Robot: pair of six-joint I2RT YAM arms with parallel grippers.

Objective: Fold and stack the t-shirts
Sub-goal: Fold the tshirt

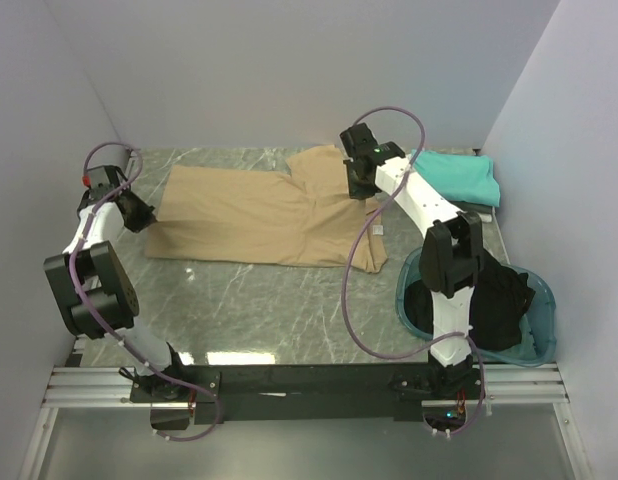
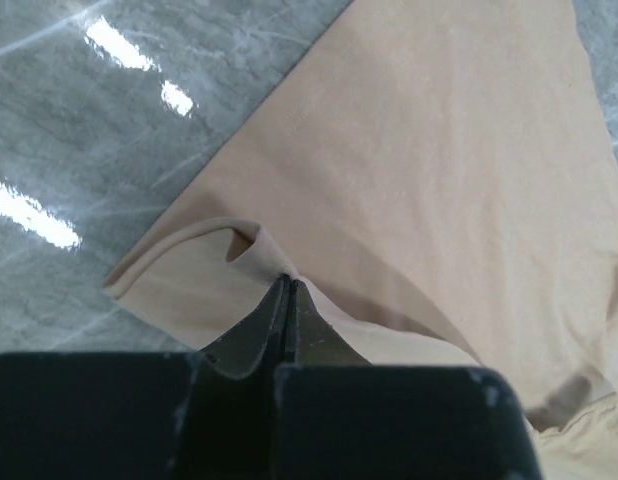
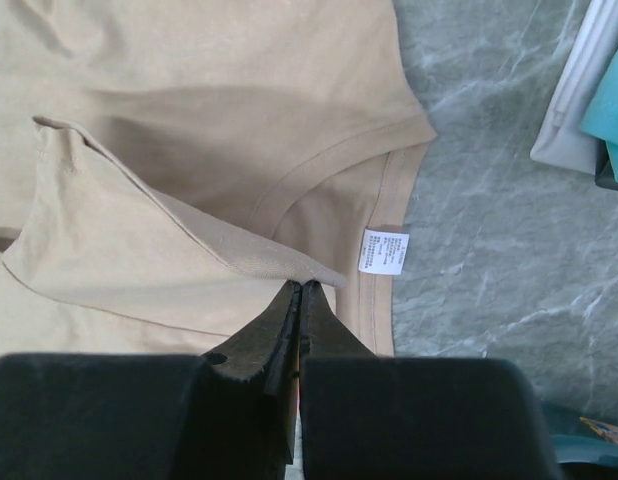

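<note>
Left fingers (image 2: 255, 338) and right fingers (image 3: 265, 338) — both pinching the tan t-shirt (image 1: 251, 215).

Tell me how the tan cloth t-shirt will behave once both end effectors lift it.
Probably floppy: the tan cloth t-shirt peaks and folds where the left end effector and right end effector pinch it. Likely light, since thin pinches raise its edges. It may slide easily on the glossy grey marbled table.

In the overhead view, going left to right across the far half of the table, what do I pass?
left arm → tan t-shirt → teal t-shirt
</note>
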